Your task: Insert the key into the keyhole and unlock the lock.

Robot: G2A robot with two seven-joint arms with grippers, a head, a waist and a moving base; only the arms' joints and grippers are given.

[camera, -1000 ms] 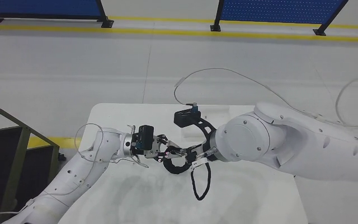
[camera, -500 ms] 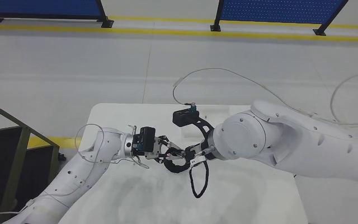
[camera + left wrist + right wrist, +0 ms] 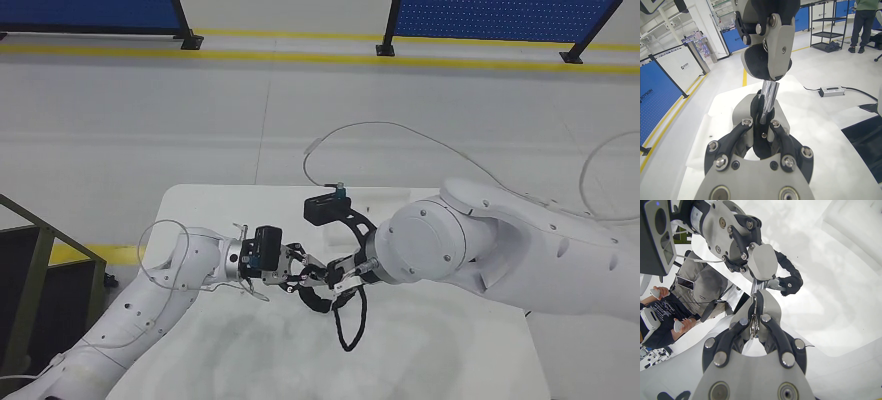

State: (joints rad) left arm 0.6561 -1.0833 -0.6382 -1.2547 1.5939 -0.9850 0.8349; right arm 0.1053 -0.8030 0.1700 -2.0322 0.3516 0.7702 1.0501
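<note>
Gripping a chrome lock cylinder (image 3: 769, 96) (black-sleeved cable (image 3: 789, 264)) is the left hand (image 3: 761, 108)

The key (image 3: 754, 321) mostly hidden inside the right tool (image 3: 756, 294), keyhole end of the lock (image 3: 769, 96) out of sight behind it

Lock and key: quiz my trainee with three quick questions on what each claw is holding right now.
1. True or false: the left claw is shut on the lock.
2. The right claw holds: A the key, B a screwdriver, C nothing?
3. Fill in: the lock's looped cable is coloured ____.
Key: 1 true; 2 A; 3 black.
</note>
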